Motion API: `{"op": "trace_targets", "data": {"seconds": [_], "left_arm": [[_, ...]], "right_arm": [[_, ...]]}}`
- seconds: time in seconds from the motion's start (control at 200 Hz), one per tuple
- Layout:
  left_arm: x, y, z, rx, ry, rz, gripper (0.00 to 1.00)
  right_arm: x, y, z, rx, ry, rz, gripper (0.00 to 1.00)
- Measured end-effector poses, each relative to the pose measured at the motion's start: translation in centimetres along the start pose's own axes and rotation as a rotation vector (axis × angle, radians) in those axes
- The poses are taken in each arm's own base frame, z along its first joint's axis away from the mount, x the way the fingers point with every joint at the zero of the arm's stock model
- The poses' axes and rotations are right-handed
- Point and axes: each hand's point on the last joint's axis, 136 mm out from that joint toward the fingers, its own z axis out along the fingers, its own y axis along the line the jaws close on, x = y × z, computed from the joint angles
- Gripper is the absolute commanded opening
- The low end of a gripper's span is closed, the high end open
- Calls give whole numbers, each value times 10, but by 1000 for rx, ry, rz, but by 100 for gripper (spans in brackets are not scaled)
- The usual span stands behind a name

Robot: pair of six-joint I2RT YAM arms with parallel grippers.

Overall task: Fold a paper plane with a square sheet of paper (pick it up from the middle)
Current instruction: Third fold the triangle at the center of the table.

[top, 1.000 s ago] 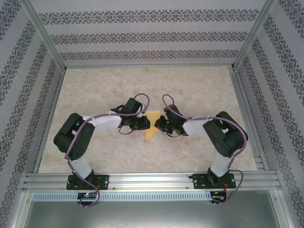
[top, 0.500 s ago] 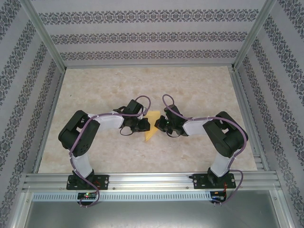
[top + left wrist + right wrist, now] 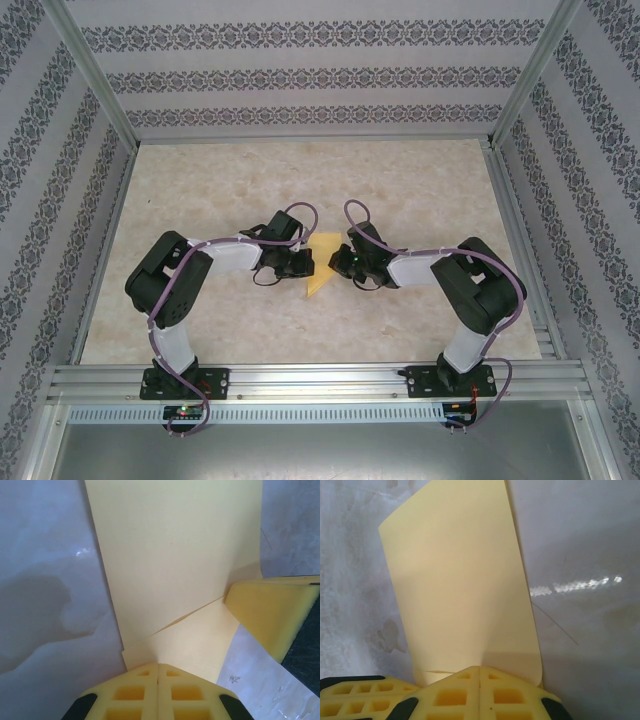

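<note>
The yellow-orange sheet of paper [image 3: 319,268], folded into a narrow pointed paper plane shape, lies mid-table between both grippers. My left gripper [image 3: 304,263] sits at its left edge and my right gripper [image 3: 341,262] at its right edge. In the left wrist view the yellow pads [image 3: 145,692] are pressed together on the paper [image 3: 175,555], which has a diagonal fold flap. The right gripper's pad [image 3: 270,612] touches the far edge. In the right wrist view the pads [image 3: 495,695] are shut on the paper's [image 3: 460,580] near edge, beside the left gripper's pad [image 3: 355,692].
The pale marble-look table [image 3: 420,190] is ringed by aluminium rails [image 3: 320,378] and patterned walls [image 3: 300,75]. Both arms bend inward, their elbows out toward the left and right sides.
My left gripper has shut on the paper's left edge, and the left arm's elbow has shifted slightly right. The right arm and the paper have hardly moved.
</note>
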Motion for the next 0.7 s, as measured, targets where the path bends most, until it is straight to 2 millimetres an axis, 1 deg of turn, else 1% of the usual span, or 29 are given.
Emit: {"op": "trace_targets", "data": {"seconds": [0.19, 0.395, 0.5, 0.585, 0.699], "left_arm": [[-2, -1, 1, 0, -1, 1, 3], [-2, -1, 1, 0, -1, 1, 2], [-2, -1, 1, 1, -1, 1, 3], [-2, -1, 1, 1, -1, 1, 3], [-2, -1, 1, 1, -1, 0, 2]], "right_arm": [[-3, -6, -4, 5, -16, 18, 0], [-20, -20, -12, 10, -48, 74, 0], [-29, -28, -20, 40, -77, 96, 0], [-33, -23, -30, 39, -99, 80, 0], [-26, 3, -45, -10, -113, 24, 0]]}}
